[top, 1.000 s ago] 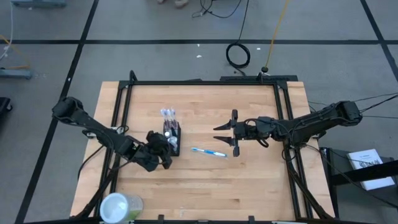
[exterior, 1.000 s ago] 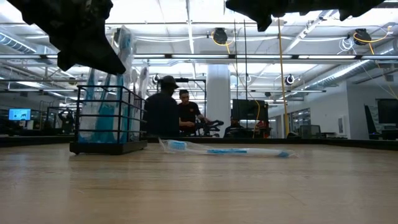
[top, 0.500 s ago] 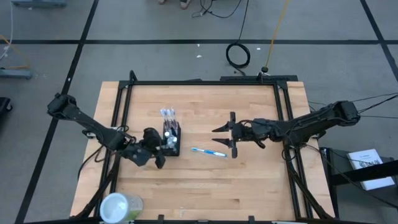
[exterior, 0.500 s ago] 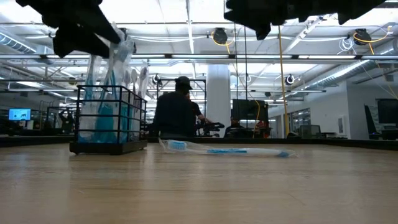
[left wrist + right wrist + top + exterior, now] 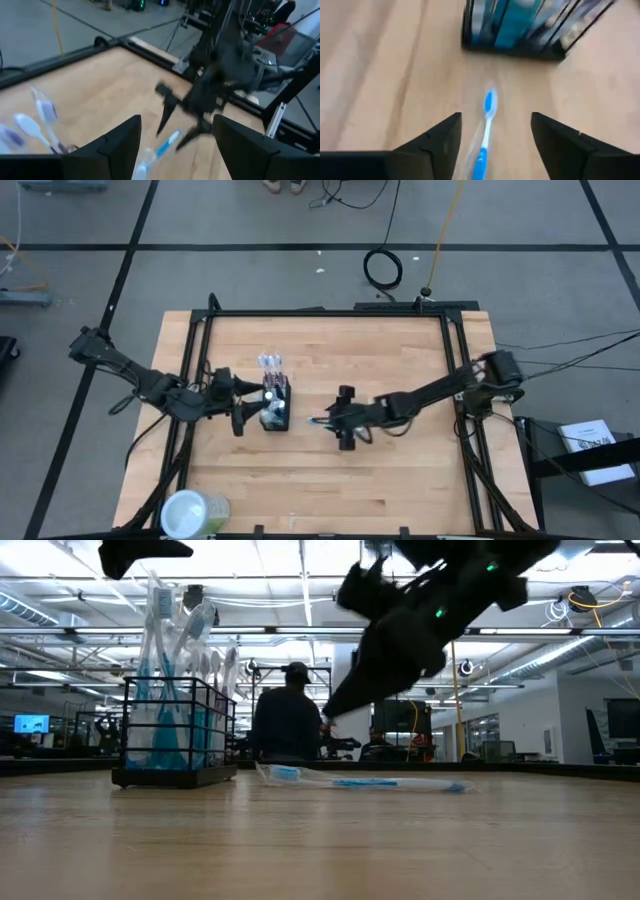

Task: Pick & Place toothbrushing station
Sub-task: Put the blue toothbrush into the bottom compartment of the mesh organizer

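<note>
The toothbrushing station [image 5: 275, 405], a small black mesh holder with several upright toothbrushes [image 5: 170, 650], stands on its base left of the table's middle. One blue-white toothbrush [image 5: 325, 422] lies flat on the wood to its right. My left gripper [image 5: 240, 404] hangs open just left of the holder, raised above it. My right gripper [image 5: 345, 420] is open and tipped down over the lying toothbrush [image 5: 487, 125], one finger on each side of it. In the low view its fingertips [image 5: 335, 705] are above the brush [image 5: 360, 781].
A pale-green round container [image 5: 195, 513] stands at the table's near left corner. Black frame rails [image 5: 330, 312] run along the table's far, left and right edges. Bare wood lies near and far of the holder. People [image 5: 285, 725] are in the room behind.
My left gripper has opened, risen and drawn back from the holder toward the table's left edge; the holder has stayed put. My right gripper has swung toward the table's left, sunk and tipped downward, and now straddles the lying toothbrush, which has not moved.
</note>
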Tool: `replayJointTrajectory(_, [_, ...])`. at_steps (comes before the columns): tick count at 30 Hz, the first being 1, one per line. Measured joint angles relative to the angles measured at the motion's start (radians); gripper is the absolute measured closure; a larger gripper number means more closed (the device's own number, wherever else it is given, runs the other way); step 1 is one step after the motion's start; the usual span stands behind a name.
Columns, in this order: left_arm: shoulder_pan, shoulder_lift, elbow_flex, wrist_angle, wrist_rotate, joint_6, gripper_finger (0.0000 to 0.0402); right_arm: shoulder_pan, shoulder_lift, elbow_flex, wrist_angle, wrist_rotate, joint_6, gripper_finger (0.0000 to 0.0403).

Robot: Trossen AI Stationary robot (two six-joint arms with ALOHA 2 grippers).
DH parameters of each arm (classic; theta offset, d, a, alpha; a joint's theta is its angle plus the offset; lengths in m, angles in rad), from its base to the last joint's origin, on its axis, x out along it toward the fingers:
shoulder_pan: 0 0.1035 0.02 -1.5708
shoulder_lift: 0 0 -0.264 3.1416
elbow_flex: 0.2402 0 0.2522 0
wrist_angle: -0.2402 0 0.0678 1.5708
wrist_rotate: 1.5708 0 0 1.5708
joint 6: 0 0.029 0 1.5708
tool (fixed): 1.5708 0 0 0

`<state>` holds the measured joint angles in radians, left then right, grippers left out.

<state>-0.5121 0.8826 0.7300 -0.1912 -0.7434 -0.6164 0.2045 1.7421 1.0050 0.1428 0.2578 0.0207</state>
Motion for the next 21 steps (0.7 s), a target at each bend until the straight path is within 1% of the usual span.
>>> replayJointTrajectory(3, [0.000, -0.008, 0.000, 0.012, -0.015, 0.035, 0.0146, -0.001, 0.087, 0.068, -0.069, 0.000, 0.013, 0.0155])
replayJointTrajectory(5, [0.000, -0.006, 0.000, 0.007, -0.018, 0.042, 0.0146, -0.001, 0.125, 0.091, -0.094, -0.005, 0.013, 0.0152])
replayJointTrajectory(10, [0.000, 0.015, 0.000, -0.016, -0.019, 0.044, 0.0146, -0.008, 0.159, 0.108, -0.224, -0.056, 0.070, 0.0165])
replayJointTrajectory(13, [0.001, 0.028, 0.000, -0.024, -0.020, 0.044, 0.0146, -0.022, 0.157, 0.109, -0.307, -0.059, 0.102, 0.0180])
replayJointTrajectory(16, [0.002, 0.044, 0.000, -0.024, -0.025, 0.044, 0.0146, -0.032, 0.156, 0.102, -0.329, -0.071, 0.114, 0.0202])
replayJointTrajectory(21, [0.002, 0.067, 0.000, -0.023, -0.044, 0.039, 0.0146, -0.048, 0.155, 0.093, -0.331, -0.155, 0.133, 0.0260])
